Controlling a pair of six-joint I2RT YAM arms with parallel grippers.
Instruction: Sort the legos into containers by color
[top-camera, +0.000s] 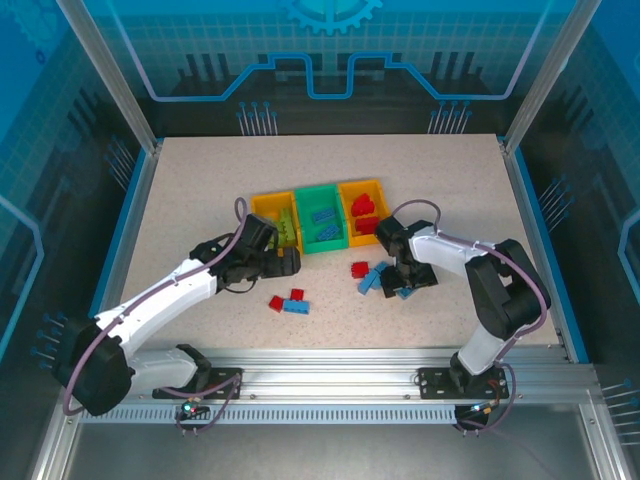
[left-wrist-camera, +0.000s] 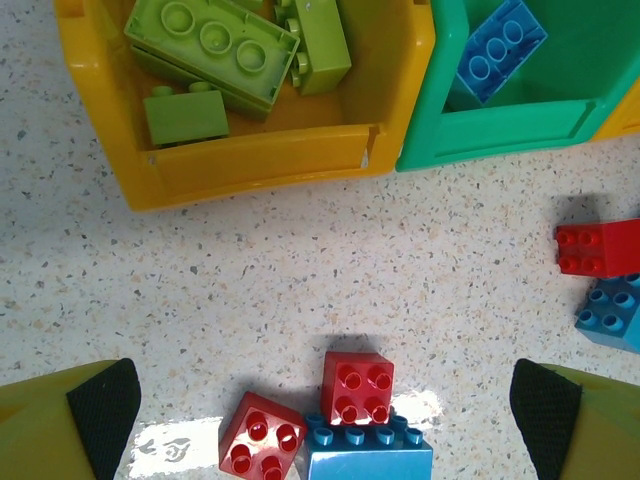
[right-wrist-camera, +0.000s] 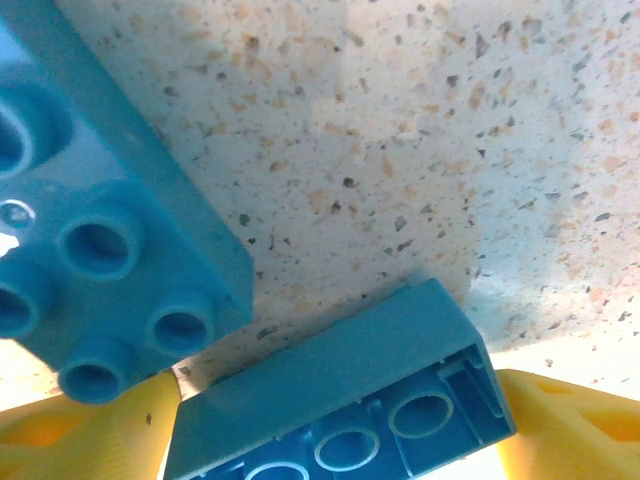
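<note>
Left jaws: wide apart, holding nothing. The black pads (left-wrist-camera: 100, 410) sit well above the desk (top-camera: 200, 180), short of the bins.

Left yellow bin (left-wrist-camera: 250, 165): lime green bricks (left-wrist-camera: 210, 40) piled inside.

Loose on the desk between my left pads: two red bricks (left-wrist-camera: 357, 385) touching one blue brick (left-wrist-camera: 365, 455). They lie near the bins but clear of them.

Green middle bin (left-wrist-camera: 500, 135): blue bricks (top-camera: 325, 222) inside.

Right yellow bin (top-camera: 361, 185): red bricks (top-camera: 362, 208) inside.

In front of those last two bins is a loose cluster (top-camera: 375, 278) of red and blue bricks on the desk.

Right jaws: down at the right side of that cluster. In the wrist view an upturned blue brick (right-wrist-camera: 340, 410), hollow side showing, spans the gap between my yellow fingers (right-wrist-camera: 80, 430) and reaches both. I cannot tell whether the jaws are clamped on it or only alongside it. A second blue brick (right-wrist-camera: 100, 270), studs showing, lies just left of it, close to touching.
</note>
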